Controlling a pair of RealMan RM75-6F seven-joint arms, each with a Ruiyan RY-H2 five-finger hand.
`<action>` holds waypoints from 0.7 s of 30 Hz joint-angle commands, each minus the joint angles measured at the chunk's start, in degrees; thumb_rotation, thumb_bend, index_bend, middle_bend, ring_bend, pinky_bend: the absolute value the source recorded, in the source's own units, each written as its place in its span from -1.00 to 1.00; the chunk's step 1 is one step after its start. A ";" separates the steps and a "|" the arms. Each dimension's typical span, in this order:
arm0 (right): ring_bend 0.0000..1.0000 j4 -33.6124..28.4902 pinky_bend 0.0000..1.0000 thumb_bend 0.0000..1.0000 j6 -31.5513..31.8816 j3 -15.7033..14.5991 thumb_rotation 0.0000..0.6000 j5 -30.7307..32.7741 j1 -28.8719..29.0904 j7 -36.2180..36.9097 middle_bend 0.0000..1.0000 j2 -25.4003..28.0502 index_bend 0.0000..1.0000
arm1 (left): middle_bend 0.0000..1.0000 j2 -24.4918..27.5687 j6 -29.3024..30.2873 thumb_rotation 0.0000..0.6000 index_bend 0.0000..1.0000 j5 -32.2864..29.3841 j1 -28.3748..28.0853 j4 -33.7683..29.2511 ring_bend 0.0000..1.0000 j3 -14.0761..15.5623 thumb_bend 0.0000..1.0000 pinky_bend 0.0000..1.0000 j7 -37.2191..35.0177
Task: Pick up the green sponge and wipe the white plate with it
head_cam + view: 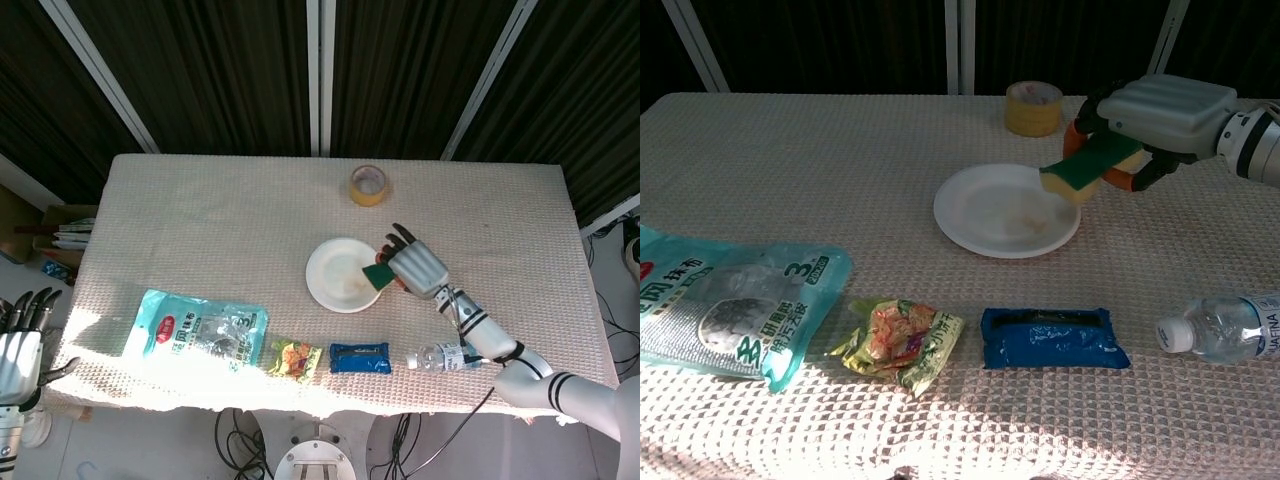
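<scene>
My right hand [416, 268] [1152, 112] grips the green sponge [1086, 166] [378, 273], green on top and yellow beneath. It holds the sponge lifted and tilted above the right rim of the white plate [995, 210] [340, 276]. The plate sits mid-table and carries a faint yellowish smear near its centre. My left hand [20, 340] hangs off the table's left edge with its fingers spread and nothing in them; the chest view does not show it.
A yellow tape roll [1033, 107] stands behind the plate. Along the front lie a teal packet [725, 310], a small snack bag [898, 340], a blue pack [1053, 338] and a water bottle [1225, 327] on its side.
</scene>
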 commanded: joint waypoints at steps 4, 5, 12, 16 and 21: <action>-0.64 3.24 -0.80 -0.05 -7.24 1.39 1.00 1.07 6.68 -7.86 -0.28 -5.25 0.22 | -0.87 -0.15 -0.27 1.00 -0.80 -0.51 0.26 0.92 -0.88 0.14 -0.95 -0.68 -0.90; -0.64 4.07 -0.80 -0.05 -7.69 1.10 1.00 0.91 7.26 -8.89 -0.28 -6.10 0.22 | -0.87 -0.26 -0.40 1.00 -0.80 -0.59 0.32 1.23 -0.88 0.22 -0.95 -0.68 -1.16; -0.62 6.23 -0.80 -0.05 -5.43 -0.20 1.00 0.25 7.31 -10.61 -0.26 -8.11 0.23 | -0.87 -0.91 -0.87 1.00 -0.81 -1.34 0.72 3.16 -0.88 0.39 -0.95 -0.68 -3.12; -0.62 4.49 -0.80 -0.05 -3.47 -1.44 1.00 -0.08 5.98 -10.30 -0.26 -6.59 0.24 | -0.87 -1.15 -0.84 1.00 -0.80 -1.48 0.85 3.70 -0.88 0.34 -0.95 -0.68 -3.66; -0.59 4.91 -0.79 -0.05 -3.83 -2.82 1.00 0.98 4.81 -10.34 -0.24 -6.33 0.25 | -0.87 -1.71 -1.26 1.00 -0.81 -1.14 0.63 3.81 -0.88 0.47 -0.95 -0.68 -3.65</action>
